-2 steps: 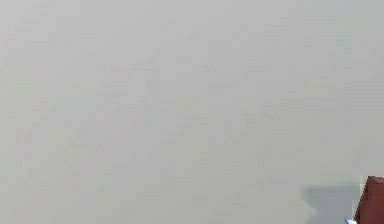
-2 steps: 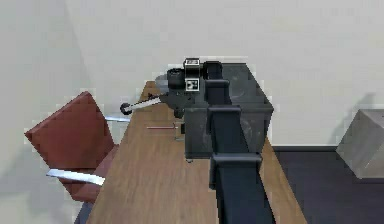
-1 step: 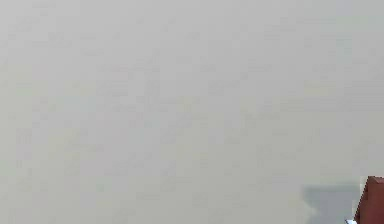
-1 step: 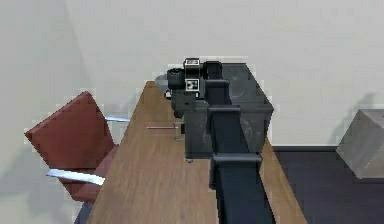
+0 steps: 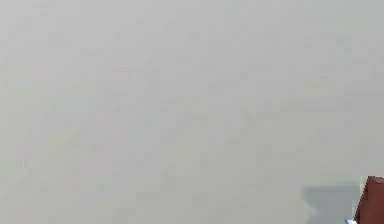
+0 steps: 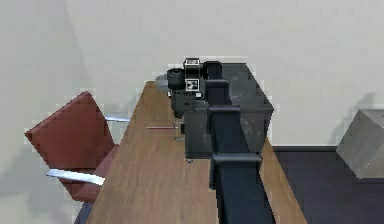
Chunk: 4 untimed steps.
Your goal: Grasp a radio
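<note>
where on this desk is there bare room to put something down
Bare wood runs down the desk between the red chair side edge and the arm, toward the arm side view's bottom; one thin small item lies above it. The far end is crowded by the dark box and the jaws.

Home office: wooden desk (image 6: 140, 170), red chair (image 6: 70, 135)
</note>
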{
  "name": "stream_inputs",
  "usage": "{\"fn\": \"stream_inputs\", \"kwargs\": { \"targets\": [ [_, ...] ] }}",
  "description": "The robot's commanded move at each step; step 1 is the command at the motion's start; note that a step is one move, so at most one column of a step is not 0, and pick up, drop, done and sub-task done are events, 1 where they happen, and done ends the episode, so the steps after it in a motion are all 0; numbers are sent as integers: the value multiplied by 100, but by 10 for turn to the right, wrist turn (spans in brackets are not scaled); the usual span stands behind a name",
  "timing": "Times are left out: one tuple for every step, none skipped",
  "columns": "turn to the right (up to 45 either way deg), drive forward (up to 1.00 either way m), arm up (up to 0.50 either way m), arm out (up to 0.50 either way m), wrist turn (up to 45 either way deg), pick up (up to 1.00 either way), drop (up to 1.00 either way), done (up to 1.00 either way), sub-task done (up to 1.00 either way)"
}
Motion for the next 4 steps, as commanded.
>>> {"fn": "stream_inputs", "kwargs": {
  "targets": [
    [0, 0, -30, 0, 0, 0, 0, 0, 0],
    [0, 0, 0, 0, 0, 100, 0, 0, 0],
    [0, 0, 10, 0, 0, 0, 0, 0, 0],
    [0, 0, 0, 0, 0, 0, 0, 100, 0]
  ]
}}
